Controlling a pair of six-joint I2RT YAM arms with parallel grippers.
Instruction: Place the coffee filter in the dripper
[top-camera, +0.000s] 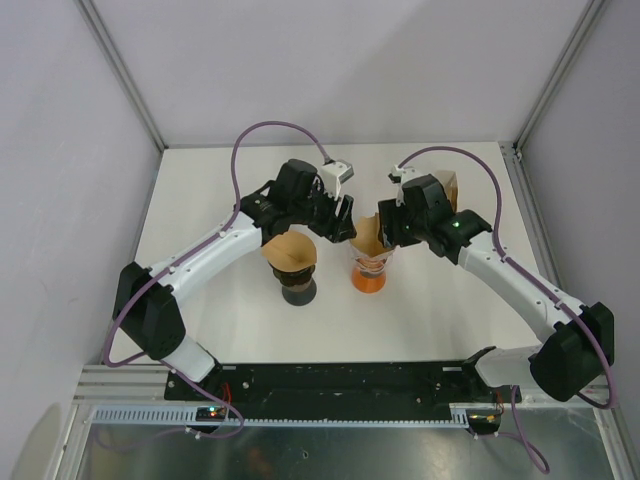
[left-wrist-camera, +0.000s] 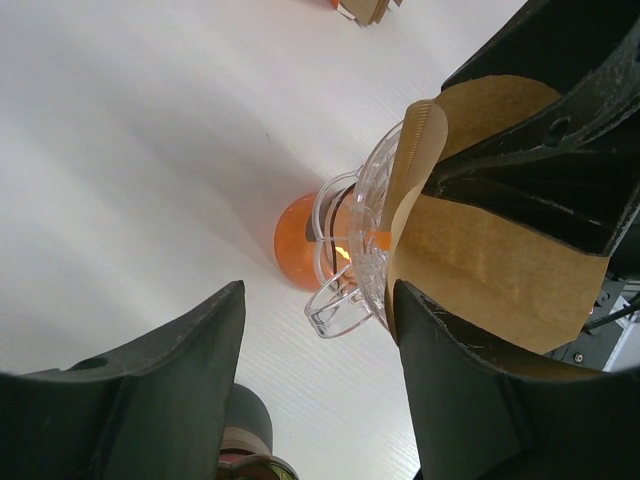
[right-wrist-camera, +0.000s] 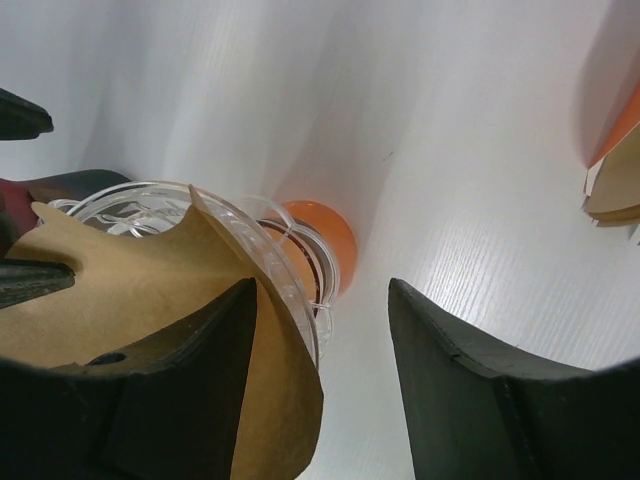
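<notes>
dripper (top-camera: 370, 274): clear, orange base, brown coffee filter (top-camera: 366, 240) in its cone
left gripper (top-camera: 343, 217): jaws wide, empty, beside dripper
right gripper (top-camera: 386, 229): jaws wide, over dripper

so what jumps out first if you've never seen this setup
Both arms meet mid-table, with the left gripper and right gripper open on either side of a clear dripper on an orange base. A brown paper filter sticks up out of it. Just left of it stands a second dripper on a dark base, capped with brown paper too.
</notes>
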